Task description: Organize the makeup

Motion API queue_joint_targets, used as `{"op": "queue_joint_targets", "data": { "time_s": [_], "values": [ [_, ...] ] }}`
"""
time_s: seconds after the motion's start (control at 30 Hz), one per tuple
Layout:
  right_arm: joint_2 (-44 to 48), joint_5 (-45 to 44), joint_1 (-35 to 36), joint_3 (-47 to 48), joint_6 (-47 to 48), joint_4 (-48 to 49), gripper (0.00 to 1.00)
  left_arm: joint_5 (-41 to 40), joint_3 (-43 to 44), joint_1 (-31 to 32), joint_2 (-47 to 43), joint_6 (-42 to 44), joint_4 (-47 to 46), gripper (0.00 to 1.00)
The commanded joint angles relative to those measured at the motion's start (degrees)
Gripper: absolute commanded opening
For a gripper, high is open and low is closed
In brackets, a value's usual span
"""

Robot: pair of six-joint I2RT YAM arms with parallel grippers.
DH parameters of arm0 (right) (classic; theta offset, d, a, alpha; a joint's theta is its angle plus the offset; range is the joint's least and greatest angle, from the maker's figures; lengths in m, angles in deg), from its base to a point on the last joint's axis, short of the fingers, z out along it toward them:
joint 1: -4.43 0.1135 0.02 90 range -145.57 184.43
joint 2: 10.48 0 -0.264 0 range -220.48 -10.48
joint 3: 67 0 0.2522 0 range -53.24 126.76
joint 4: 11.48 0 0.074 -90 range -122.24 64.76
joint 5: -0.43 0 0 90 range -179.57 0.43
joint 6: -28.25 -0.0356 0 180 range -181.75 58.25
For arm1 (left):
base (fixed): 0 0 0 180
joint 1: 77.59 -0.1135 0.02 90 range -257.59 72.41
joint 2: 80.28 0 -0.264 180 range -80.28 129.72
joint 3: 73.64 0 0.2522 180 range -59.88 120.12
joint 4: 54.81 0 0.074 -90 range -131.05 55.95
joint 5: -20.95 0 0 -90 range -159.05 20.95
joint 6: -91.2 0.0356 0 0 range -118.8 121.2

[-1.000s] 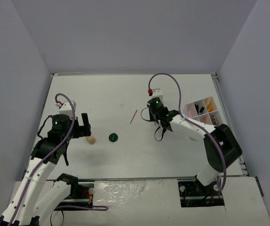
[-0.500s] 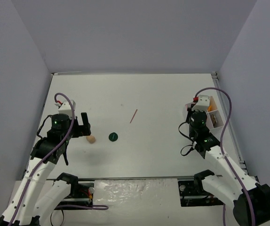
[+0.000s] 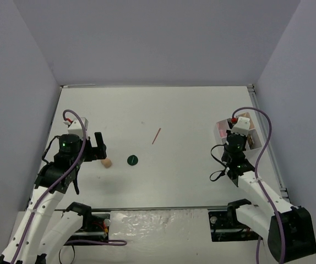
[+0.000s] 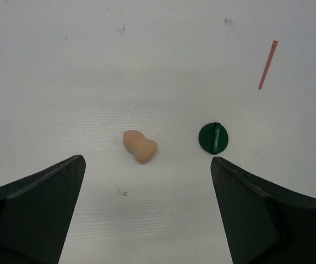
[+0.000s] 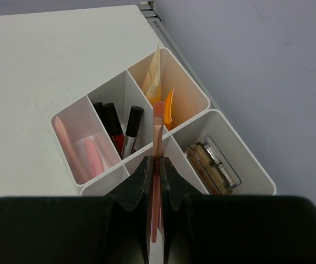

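Nearing completion: right jaws clamped on a slim pink pencil (image 5: 157, 132) over the part-filled white plastic tray (image 5: 108, 84), left jaws wide open above loose beige sponge (image 4: 140, 146), dark-green disc (image 4: 213, 137), thin red stick (image 4: 267, 64) mid-surface.

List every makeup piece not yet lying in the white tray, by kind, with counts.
Beige sponge: 1
Dark-green disc: 1
Thin red stick on the table: 1
Pink pencil clamped in the right fingers: 1
Total: 4
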Motion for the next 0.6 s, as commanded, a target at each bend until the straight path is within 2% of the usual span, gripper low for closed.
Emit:
{"op": "queue_joint_targets", "data": {
  "time_s": [0.0,0.3,0.57],
  "values": [
    [-1.01,-3.88,-0.78,0.47,2.7,9.78,0.0,1.11,0.68,-0.42,-0.62,0.16,-2.94,0.97],
    [-5.32,-9.6,-1.8,-0.93,2.03,13.11,0.0,1.74,0.7,-0.5,-0.33,0.07,-3.08,0.97],
    [-6.53,-9.38,-2.53,-1.2,0.18,13.01,0.0,1.49,0.79,-0.56,-0.33,0.1,-3.0,0.97]
  ]
}}
